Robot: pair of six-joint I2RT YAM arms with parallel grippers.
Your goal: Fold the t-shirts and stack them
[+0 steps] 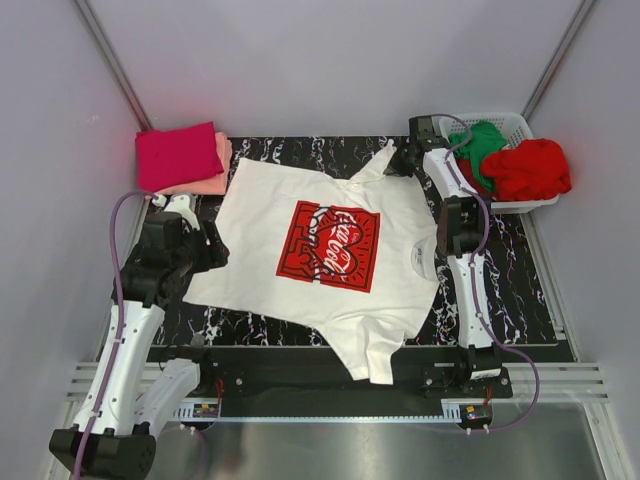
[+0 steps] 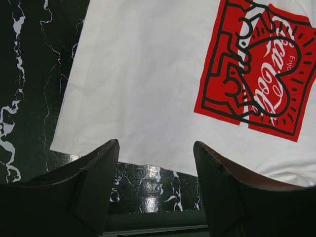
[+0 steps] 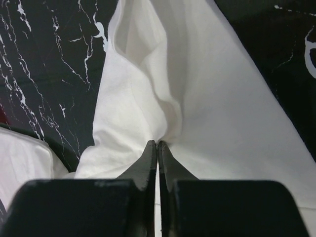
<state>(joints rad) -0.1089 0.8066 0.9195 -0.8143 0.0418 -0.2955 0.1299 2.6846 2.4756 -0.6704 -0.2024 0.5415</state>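
Progress looked partial. Two tees, a magenta one [image 1: 178, 155] on top of a salmon-pink one [image 1: 222, 158], lay folded and stacked at the far left corner of the black marbled mat [image 1: 520, 290]. The white t-shirt [image 1: 265, 255] with its red chest print lay spread flat, face up, in the middle of the mat, collar toward the right arm, and no fold had yet been made in it. The green tee [image 1: 487, 140] and the red tee [image 1: 530, 168] sat crumpled in the white basket [image 1: 515, 123] at the far right, untouched.

The right gripper [image 3: 157, 146] was pinched fully together on a bunch of the white shirt's far sleeve, the cloth puckering up from its tips. The left gripper [image 2: 156, 148] hung with its jaws spread and nothing between them, just off the shirt's hem on the left side.

By this showing, two shirts were done, the third was still being spread out, and two more waited in the basket.
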